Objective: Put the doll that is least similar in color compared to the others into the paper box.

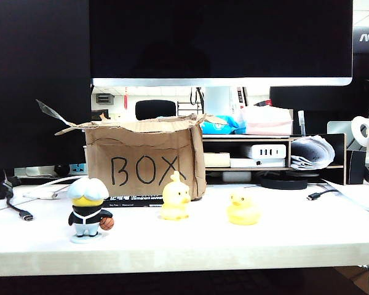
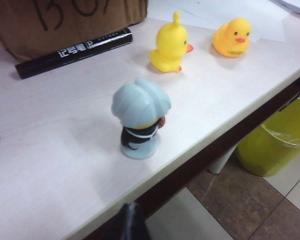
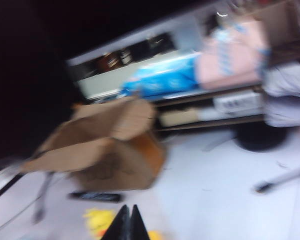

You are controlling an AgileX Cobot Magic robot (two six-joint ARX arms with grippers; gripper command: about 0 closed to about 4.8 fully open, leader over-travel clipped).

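**Three toys on a pale tabletop, box behind them**

The white tabletop (image 1: pixel 295 236) sits in a cluttered office: a large dark monitor (image 1: pixel 221 40) hangs above, a shelf (image 1: pixel 264 153) with a white power strip stands at the back, and in the left wrist view a yellow-green bin (image 2: pixel 277 142) stands on the tiled floor beside the tabletop's edge.

In the exterior view the doll (image 1: pixel 88 209) stands upright at 9 o'clock of the tufted chick (image 1: pixel 175 196), with the squat duck (image 1: pixel 243 208) at the chick's 3 o'clock. The paper box (image 1: pixel 144 160) stands at the chick's 12 o'clock, a black marker (image 2: pixel 74 52) lying along its front.

The right pincer (image 3: pixel 126 225) is pressed together, empty, in the air above the tabletop, tips toward the blurred box. Of the left pincer (image 2: pixel 127 222) only a dark part shows off the tabletop's edge, near the doll; it is shut, empty.
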